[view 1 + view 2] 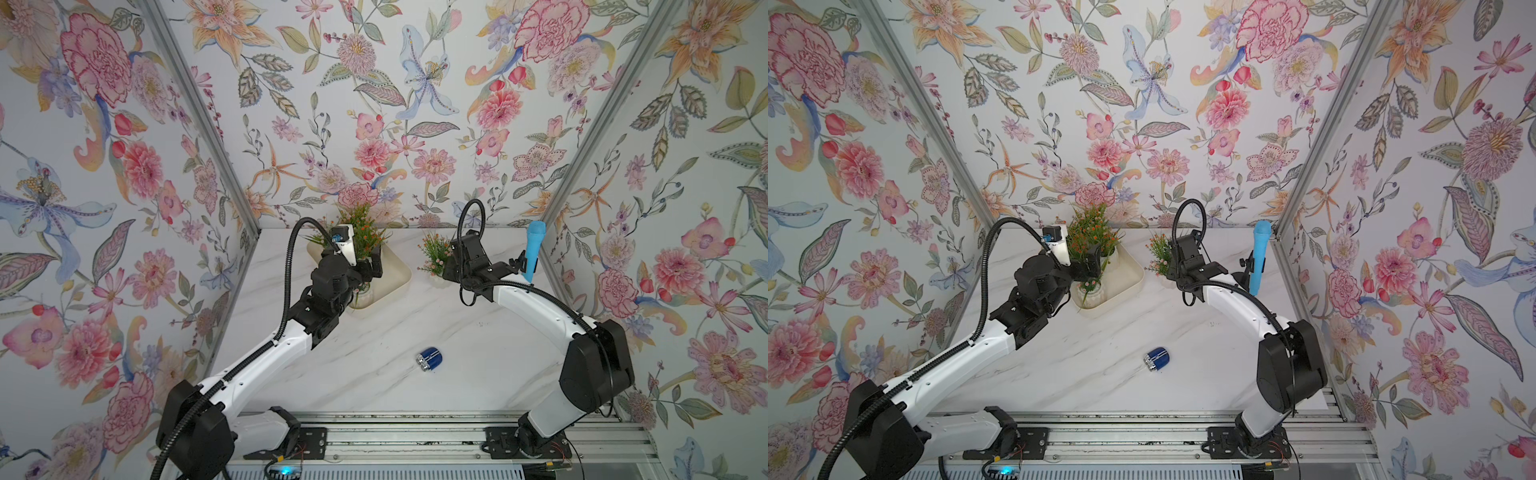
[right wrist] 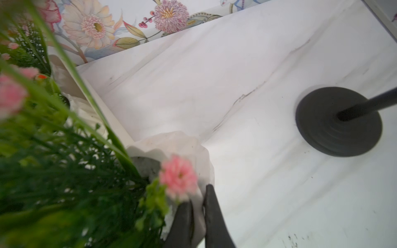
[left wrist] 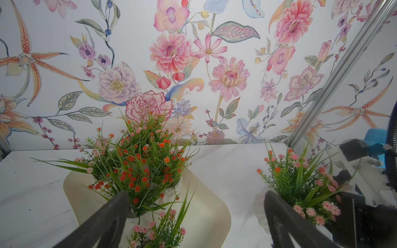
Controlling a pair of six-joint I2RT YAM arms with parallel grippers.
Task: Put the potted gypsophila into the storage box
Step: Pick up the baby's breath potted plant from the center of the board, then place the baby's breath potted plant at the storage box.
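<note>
Here's the right gripper [image 2: 198, 195], fingers pinched tight on the white ribbed rim of one potted gypsophila [image 2: 176, 148], one finger inside the pot and one outside, so the pot sits just ahead of the fingertips with a pink bloom blurring across them. That clamp shows only from the right wrist; in both top views the black wrist hides it and just the green sprigs [image 1: 435, 253] poke out. From the left wrist this same plant [image 3: 300, 182] stands upright, long axis vertical, grass blades and pink and orange flowers pointing up, though whether its base touches the marble table [image 1: 478, 353] I cannot tell. It's outside the storage box [image 1: 397, 276], just beside it, on the side toward the blue microphone [image 1: 534, 249]. The box sits askew to the table edges, with a cluster of orange-red flowered pots [image 1: 1094, 237] upright at its far end and a pink one [image 1: 1090, 293] at the near end. Over the box, the left gripper [image 3: 196, 194] hangs with fingers [image 3: 103, 221] spread wide apart, gripping nothing, the pink plant [image 3: 159, 232] low between them. The right wrist alone catches the stand's black round base [image 2: 338, 121]; only the top views show a blue-and-silver cylinder [image 1: 429, 359] lying on its side, well apart from everything
</note>
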